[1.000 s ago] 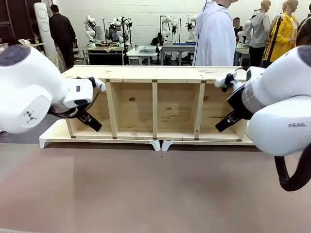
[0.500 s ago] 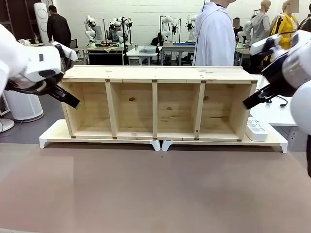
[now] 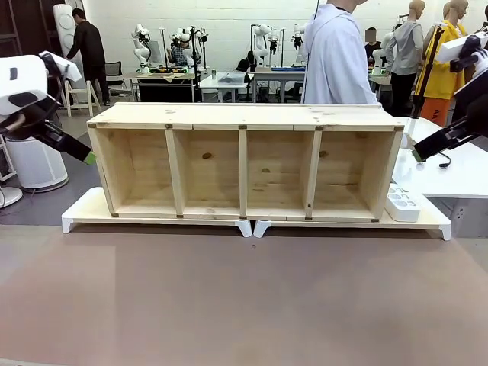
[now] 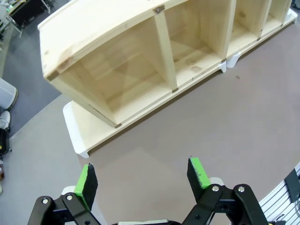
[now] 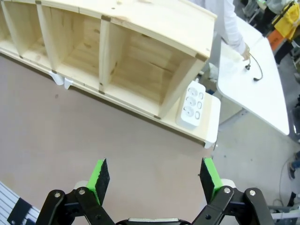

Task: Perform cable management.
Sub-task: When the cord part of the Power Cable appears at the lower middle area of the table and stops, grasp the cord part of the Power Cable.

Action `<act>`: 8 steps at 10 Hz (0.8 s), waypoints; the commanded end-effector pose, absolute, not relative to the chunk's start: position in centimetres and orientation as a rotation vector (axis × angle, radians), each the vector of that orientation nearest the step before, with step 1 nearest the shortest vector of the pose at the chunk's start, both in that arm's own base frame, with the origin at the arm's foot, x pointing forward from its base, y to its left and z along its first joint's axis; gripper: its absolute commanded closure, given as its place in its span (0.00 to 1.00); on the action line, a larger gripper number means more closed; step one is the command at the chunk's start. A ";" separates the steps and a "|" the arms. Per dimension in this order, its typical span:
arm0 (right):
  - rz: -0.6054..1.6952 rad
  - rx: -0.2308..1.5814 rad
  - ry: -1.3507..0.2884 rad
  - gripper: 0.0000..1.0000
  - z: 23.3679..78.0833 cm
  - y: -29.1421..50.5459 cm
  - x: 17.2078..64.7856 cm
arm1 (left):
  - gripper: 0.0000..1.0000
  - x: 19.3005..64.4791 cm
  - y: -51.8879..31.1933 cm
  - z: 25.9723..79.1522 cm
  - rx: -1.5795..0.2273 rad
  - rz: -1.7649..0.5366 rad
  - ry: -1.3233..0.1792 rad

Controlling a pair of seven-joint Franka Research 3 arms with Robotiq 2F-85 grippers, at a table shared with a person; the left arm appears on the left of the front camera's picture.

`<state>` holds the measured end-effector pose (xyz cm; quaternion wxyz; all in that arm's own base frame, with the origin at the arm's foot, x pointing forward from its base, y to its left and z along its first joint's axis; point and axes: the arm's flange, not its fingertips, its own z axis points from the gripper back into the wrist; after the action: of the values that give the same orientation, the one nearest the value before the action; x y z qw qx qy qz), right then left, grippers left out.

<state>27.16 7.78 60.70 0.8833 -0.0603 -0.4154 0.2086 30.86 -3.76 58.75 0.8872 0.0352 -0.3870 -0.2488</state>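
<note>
Pine boards made up the long shelf unit (image 3: 244, 114) I was looking at across the brown table (image 3: 244, 305): four open compartments in a row, standing on low white plinths (image 3: 152, 217). A white power strip (image 3: 402, 204) lay on the plinth just beside the unit's right end. Behind the unit stood a person in a white coat (image 3: 335, 53).

From the front camera I saw the left gripper (image 3: 88, 156) raised off the unit's left end, its green-tipped fingers slanting down toward the top corner without touching it. The right gripper (image 3: 419, 153) hung likewise off the right end, above a white side table (image 3: 457, 171).

On the left wrist camera the jaws stood spread wide with nothing between them, the green pads (image 4: 86, 180) framing bare tabletop in front of the leftmost compartment. The right wrist camera showed the same: jaws parted wide and empty above the table, in front of the rightmost compartment and the power strip.

The cable (image 5: 252, 63) lay on the white side table, well apart from both grippers. I could make out a thin black line with small dark ends, close to the person's hand (image 5: 244, 52) resting at the table's edge.
</note>
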 end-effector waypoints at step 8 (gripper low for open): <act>0.419 -0.114 -0.850 0.00 60.5 7.1 27.2 | 0.00 30.6 -1.6 58.9 0.046 -0.492 -0.799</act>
<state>27.27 7.24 60.54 0.8873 -0.0532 -0.4102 0.2039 30.61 -1.67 58.87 0.8907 0.0204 -0.3856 -0.2400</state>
